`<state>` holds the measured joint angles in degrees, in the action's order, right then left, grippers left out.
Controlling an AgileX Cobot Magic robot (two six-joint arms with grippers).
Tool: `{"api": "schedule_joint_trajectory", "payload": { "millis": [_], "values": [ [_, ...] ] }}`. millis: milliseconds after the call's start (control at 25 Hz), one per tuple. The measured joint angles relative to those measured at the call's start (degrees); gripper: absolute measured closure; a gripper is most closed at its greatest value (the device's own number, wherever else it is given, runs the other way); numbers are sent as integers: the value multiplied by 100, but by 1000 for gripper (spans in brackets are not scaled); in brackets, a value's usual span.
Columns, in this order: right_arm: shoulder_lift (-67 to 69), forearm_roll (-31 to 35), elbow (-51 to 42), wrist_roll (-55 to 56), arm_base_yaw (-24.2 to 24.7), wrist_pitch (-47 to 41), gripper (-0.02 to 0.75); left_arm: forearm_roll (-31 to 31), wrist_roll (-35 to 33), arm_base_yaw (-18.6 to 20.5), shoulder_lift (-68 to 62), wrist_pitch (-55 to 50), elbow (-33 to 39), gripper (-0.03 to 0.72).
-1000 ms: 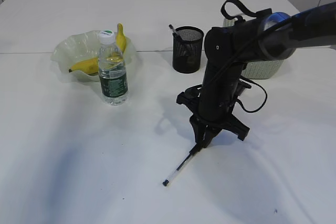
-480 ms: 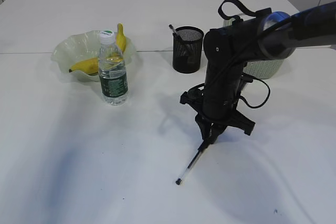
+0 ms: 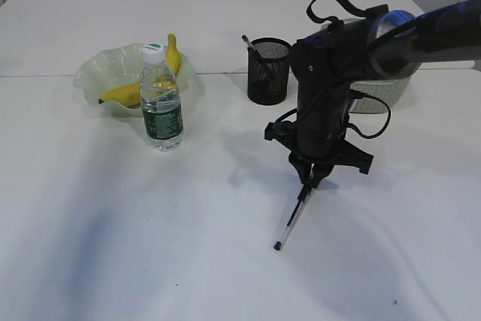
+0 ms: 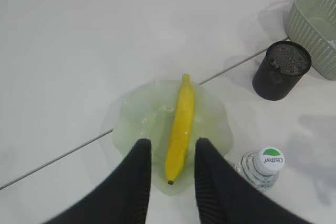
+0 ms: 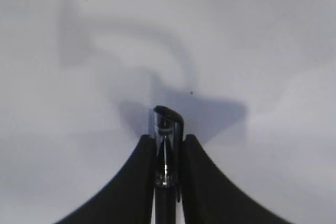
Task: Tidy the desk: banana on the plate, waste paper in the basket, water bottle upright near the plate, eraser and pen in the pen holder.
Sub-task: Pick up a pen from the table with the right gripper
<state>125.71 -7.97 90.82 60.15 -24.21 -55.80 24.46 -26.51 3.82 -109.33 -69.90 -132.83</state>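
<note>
My right gripper (image 3: 312,180) is shut on the top end of a clear pen with a black cap (image 3: 293,219); the pen hangs slanted, tip low over the table. The wrist view shows the pen (image 5: 168,129) clamped between the jaws (image 5: 168,142). The black mesh pen holder (image 3: 268,71) stands behind it with one pen inside. The banana (image 4: 178,127) lies on the pale green plate (image 4: 210,108). The water bottle (image 3: 161,99) stands upright beside the plate (image 3: 101,65). My left gripper (image 4: 170,148) is open and empty, high above the banana. No eraser or waste paper shows.
A grey-green woven basket (image 3: 379,95) stands at the back right, partly hidden by the right arm; it also shows in the left wrist view (image 4: 315,22). A seam line crosses the white table behind the plate.
My right gripper has moved right and up with the pen, lifting and dragging its lower tip to the right. The bottle, plate and holder have not moved.
</note>
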Motion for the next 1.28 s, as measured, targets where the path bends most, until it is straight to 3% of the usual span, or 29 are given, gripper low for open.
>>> {"api": "schedule_joint_trajectory", "payload": {
  "millis": [1280],
  "values": [
    [5, -750, 422, -85, 0, 180, 636, 0, 0, 0, 0, -120, 0, 498]
  ]
}}
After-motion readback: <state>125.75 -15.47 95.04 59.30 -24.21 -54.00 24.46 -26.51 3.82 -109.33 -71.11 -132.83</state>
